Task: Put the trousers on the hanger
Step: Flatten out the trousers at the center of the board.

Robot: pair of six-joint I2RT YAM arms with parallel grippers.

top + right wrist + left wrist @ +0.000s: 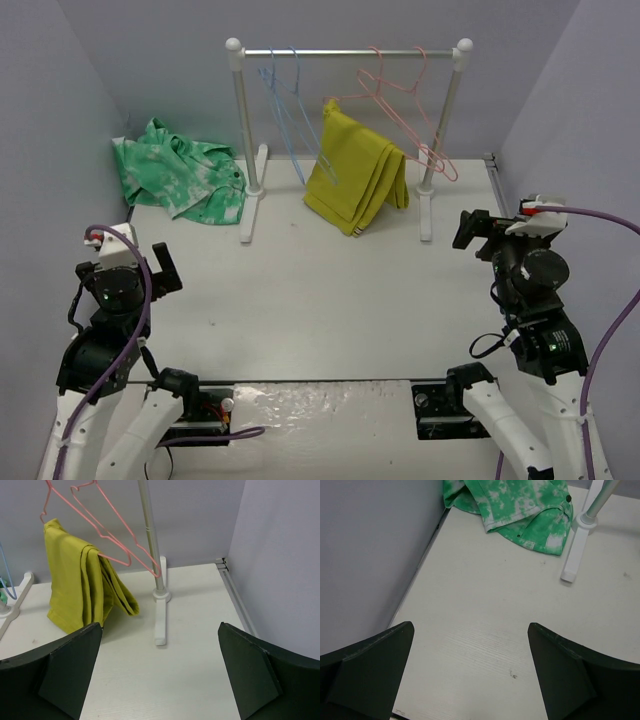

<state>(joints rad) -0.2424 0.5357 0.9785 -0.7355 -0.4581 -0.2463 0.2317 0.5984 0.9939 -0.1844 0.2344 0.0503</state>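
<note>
Trousers lie crumpled ahead of the left gripper, wide and empty like the right gripper. Nothing looks started; the next move is to reach forward and grasp them.

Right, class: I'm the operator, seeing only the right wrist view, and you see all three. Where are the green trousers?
Observer: The trousers lie crumpled in the far-left corner of the table, left of the rack.
Operator: And the blue hangers?
Observer: Two blue hangers hang on the left half of the rail.
Operator: Is the left end effector holding anything?
Observer: No. The left end effector is open and empty, above bare table short of the trousers.
</note>
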